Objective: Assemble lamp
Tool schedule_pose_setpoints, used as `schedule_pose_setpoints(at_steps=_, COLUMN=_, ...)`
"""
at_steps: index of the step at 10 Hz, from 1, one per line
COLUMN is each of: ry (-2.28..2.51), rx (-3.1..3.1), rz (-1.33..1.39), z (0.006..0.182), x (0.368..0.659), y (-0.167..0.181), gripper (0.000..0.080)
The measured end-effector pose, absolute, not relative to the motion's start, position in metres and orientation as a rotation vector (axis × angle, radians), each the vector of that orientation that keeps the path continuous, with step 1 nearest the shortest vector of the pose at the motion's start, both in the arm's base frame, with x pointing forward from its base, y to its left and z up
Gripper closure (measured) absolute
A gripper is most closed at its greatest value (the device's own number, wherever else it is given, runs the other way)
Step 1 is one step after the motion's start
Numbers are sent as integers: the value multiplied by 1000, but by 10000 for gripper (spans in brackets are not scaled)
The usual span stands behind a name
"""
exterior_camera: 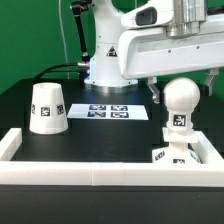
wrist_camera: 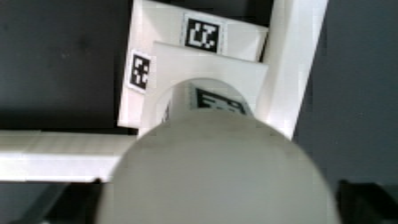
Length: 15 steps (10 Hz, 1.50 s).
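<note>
The lamp's bulb, a white ball on a tagged stem, stands upright on the flat square base at the exterior view's right, in the corner of the border rail. My gripper is just above it, open, with its dark fingers on either side of the ball's top and apart from it. In the wrist view the bulb fills the foreground between the fingers, with the tagged base beyond it. The cup-shaped shade stands mouth-down at the exterior view's left.
The marker board lies flat at the middle back. The white border rail runs along the front and up both sides; it also shows in the wrist view. The robot's base stands behind.
</note>
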<state>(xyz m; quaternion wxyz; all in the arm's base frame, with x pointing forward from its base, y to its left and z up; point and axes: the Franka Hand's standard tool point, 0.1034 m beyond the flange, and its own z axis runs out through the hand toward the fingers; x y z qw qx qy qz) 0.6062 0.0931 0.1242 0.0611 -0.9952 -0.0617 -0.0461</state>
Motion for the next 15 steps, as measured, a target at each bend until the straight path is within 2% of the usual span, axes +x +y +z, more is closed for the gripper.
schedule_pose_setpoints(at_steps=1, ry=-185, rx=-3010, rz=-140, z=124, x=606, y=93, gripper=222)
schedule_pose_setpoints(at_steps=5, ry=-144, rx=-3010, rz=-138, z=124, x=606, y=93, gripper=222)
schedule_pose_setpoints(at_steps=15, ry=1200, rx=-2726, rz=-21, z=123, x=603, y=101, gripper=220)
